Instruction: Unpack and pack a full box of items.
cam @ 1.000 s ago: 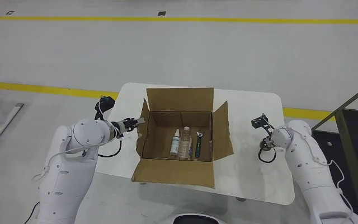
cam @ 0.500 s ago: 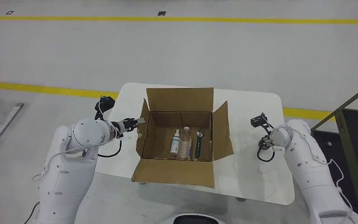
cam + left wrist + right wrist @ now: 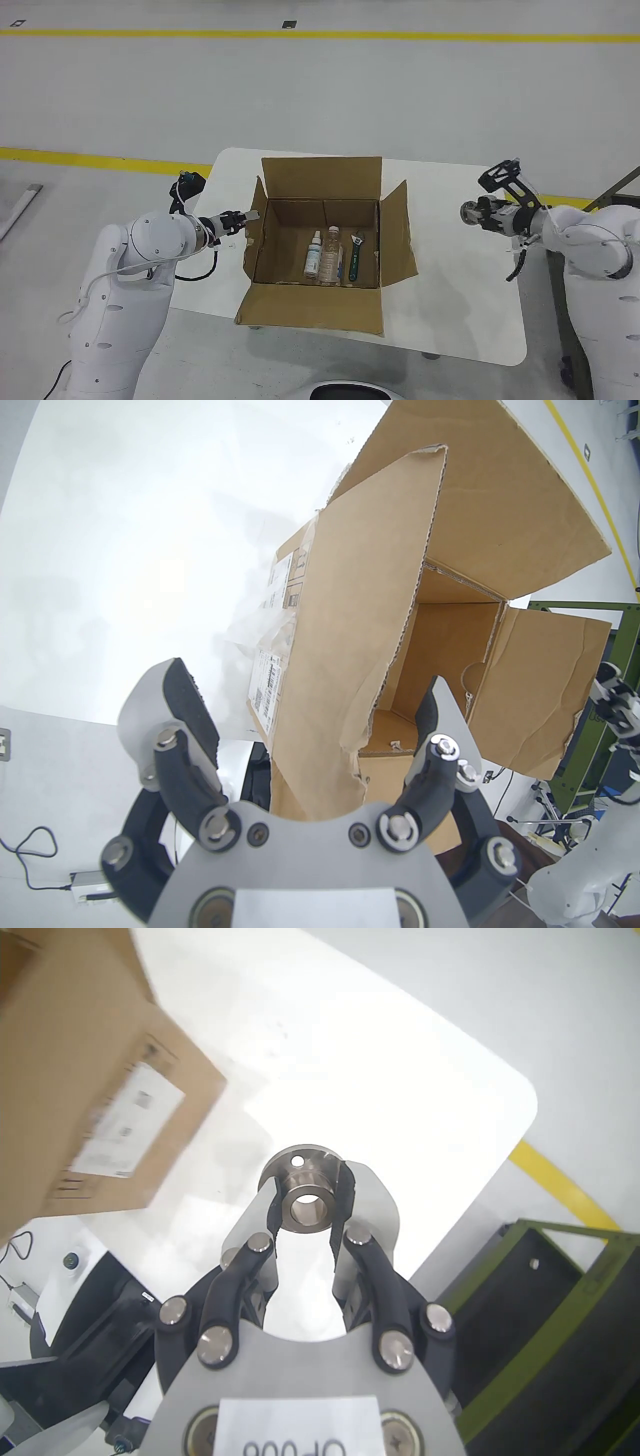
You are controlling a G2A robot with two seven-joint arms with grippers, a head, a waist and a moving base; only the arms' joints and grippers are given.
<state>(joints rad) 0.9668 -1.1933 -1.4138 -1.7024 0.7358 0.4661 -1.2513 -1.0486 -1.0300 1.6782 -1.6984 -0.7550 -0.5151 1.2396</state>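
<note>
An open cardboard box [image 3: 320, 178] stands in the middle of the white table [image 3: 450, 300]. Inside lie two small bottles [image 3: 313, 255] and a green-handled wrench [image 3: 355, 257]. My left gripper [image 3: 248, 216] is open at the box's left side. Its fingers straddle the torn left flap [image 3: 360, 625], as the left wrist view shows my left gripper [image 3: 306, 680]. My right gripper [image 3: 470, 212] hangs over the table to the right of the box. It is shut on a metal flanged bushing [image 3: 320, 1163], held between the pads of my right gripper [image 3: 307, 1200].
A dark green metal frame [image 3: 550, 1278] stands just off the table's right edge. A yellow floor line [image 3: 90, 160] runs behind the table. The box's right flap [image 3: 400, 235] sticks out toward my right arm. Bare tabletop lies to the right of the box.
My right arm has swung outward to the right and its wrist has turned and risen, so the gripper now points toward the box. My left arm and the box have not moved.
</note>
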